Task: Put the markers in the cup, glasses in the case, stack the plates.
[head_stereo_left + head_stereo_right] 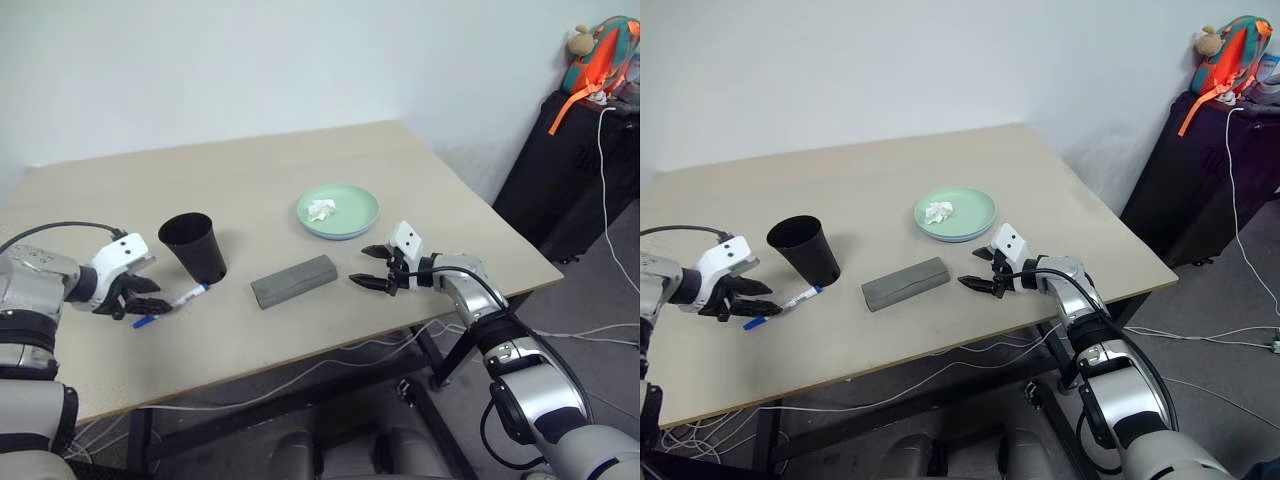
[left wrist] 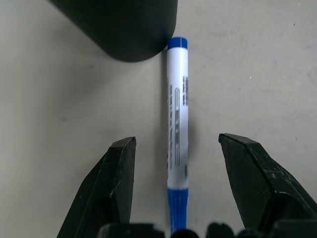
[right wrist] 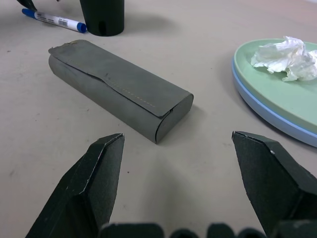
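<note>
Left wrist view — fingers spread astride blue-capped marker | right fingers spread — facing case

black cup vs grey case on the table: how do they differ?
The black tapered plastic cup stands upright with its mouth open; the grey oblong matte case lies flat with its flap shut. The cup is round and tall, the case long and low. The blue-capped white marker lies by the cup's base; nothing touches the case. Both rest on the tan table, ungrasped.
</note>
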Tool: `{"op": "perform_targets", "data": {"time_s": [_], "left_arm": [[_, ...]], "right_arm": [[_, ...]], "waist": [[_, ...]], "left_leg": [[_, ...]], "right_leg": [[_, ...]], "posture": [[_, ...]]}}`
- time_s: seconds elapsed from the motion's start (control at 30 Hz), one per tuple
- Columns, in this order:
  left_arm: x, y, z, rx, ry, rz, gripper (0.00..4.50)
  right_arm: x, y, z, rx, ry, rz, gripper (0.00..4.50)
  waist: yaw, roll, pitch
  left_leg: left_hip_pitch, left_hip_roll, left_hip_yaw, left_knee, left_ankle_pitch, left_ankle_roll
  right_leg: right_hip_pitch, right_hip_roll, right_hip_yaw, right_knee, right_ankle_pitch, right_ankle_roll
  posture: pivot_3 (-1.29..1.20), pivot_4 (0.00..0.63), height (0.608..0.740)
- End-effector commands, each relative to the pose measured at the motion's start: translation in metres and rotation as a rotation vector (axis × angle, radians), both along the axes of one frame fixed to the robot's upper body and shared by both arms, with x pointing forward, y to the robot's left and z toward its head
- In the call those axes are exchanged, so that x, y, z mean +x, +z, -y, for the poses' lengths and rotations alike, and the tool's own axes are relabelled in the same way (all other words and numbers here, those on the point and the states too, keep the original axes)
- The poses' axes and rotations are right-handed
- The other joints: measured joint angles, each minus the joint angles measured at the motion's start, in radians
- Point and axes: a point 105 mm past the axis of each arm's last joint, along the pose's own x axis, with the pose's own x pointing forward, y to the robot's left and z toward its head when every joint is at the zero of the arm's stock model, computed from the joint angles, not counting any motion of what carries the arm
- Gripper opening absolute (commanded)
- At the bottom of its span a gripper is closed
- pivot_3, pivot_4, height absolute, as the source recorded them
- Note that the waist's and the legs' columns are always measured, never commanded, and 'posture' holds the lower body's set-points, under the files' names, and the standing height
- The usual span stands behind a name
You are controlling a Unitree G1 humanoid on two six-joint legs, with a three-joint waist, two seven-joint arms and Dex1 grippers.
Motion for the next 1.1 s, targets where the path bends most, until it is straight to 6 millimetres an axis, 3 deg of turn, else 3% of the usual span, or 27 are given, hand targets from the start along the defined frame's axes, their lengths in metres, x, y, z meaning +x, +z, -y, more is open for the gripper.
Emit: {"op": "perform_targets", "data": {"time_s": [0.03, 0.23, 0.27, 0.33, 0.53, 0.83, 1.1], "left_arm": [[0.004, 0.003, 0.001, 0.014, -0.016, 0.006, 2.79], [0.000, -0.009, 0.001, 0.017, -0.011, -0.040, 2.79], [0.000, -0.011, 0.000, 0.017, -0.009, -0.044, 2.62], [0.000, -0.012, 0.000, 0.016, -0.007, -0.048, 2.22], [-0.001, -0.014, 0.000, 0.011, -0.003, -0.051, 0.14], [-0.005, -0.018, 0.001, -0.016, -0.017, -0.065, 0.06], [-0.023, -0.001, 0.033, -0.148, -0.204, -0.062, 0.06]], "right_arm": [[0.004, 0.016, -0.002, 0.010, 0.009, 0.062, 3.79], [0.004, 0.016, -0.002, 0.012, 0.007, 0.063, 3.79], [0.004, 0.016, -0.002, 0.012, 0.007, 0.063, 3.79], [0.004, 0.016, -0.002, 0.012, 0.007, 0.065, 3.79], [0.004, 0.017, -0.001, 0.010, 0.007, 0.067, 3.79], [0.005, 0.017, -0.002, 0.008, 0.010, 0.070, 3.79], [0.004, 0.017, -0.001, 0.006, 0.012, 0.071, 3.79]], "waist": [[0.000, 0.000, 0.000], [0.000, 0.000, 0.000], [0.000, 0.000, 0.000], [0.000, 0.000, 0.000], [0.000, 0.000, 0.000], [0.000, 0.000, 0.000], [0.000, 0.000, 0.000]], "left_leg": [[0.000, 0.000, 0.000, 0.000, 0.000, 0.000], [0.000, 0.000, 0.000, 0.000, 0.000, 0.000], [0.000, 0.000, 0.000, 0.000, 0.000, 0.000], [0.000, 0.000, 0.000, 0.001, 0.000, 0.000], [0.000, 0.000, 0.000, 0.001, 0.000, 0.000], [0.000, 0.000, 0.000, 0.001, 0.000, 0.000], [0.000, 0.000, 0.000, 0.001, 0.000, 0.000]], "right_leg": [[0.000, 0.000, 0.000, 0.000, 0.000, 0.000], [0.000, 0.000, 0.000, 0.000, 0.000, 0.000], [0.000, 0.000, 0.000, 0.000, 0.000, 0.000], [0.000, 0.000, 0.000, 0.000, 0.000, 0.000], [0.000, 0.000, 0.000, 0.001, 0.000, 0.000], [0.000, 0.000, 0.000, 0.001, 0.000, 0.000], [0.000, -0.001, 0.001, 0.000, 0.000, 0.000]], "posture": [[0.00, 0.000, 0.740], [0.00, 0.000, 0.740], [0.00, 0.000, 0.740], [0.00, 0.000, 0.740], [0.00, 0.000, 0.740], [0.00, 0.000, 0.740], [0.00, 0.000, 0.740]]}}
